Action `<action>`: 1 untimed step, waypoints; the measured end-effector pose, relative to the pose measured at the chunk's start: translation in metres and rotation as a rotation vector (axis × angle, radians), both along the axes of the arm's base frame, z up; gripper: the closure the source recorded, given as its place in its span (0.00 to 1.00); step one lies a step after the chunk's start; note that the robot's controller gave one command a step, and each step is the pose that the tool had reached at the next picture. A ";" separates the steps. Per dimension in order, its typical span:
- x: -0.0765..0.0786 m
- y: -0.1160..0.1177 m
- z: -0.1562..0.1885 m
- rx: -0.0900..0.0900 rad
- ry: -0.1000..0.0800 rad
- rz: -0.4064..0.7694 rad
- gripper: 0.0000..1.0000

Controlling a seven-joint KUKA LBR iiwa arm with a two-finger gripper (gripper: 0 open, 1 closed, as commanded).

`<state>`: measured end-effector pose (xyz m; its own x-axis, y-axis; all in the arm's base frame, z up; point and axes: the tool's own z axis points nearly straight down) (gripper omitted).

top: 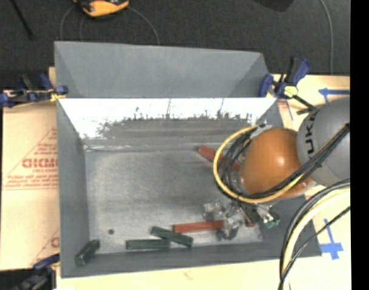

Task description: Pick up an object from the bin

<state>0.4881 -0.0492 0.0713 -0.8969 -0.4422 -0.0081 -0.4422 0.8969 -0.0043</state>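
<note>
hanging low: end effector [231, 219] at red bar [193, 227] end | bin [69, 180] front-right | grip: cannot tell

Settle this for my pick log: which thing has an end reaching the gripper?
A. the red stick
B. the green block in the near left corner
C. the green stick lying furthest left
A: the red stick has its right end at the gripper, while the green block and the leftmost green stick lie well off to the left.
</note>
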 end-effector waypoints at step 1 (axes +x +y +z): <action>0.019 0.020 0.144 0.000 0.005 0.170 1.00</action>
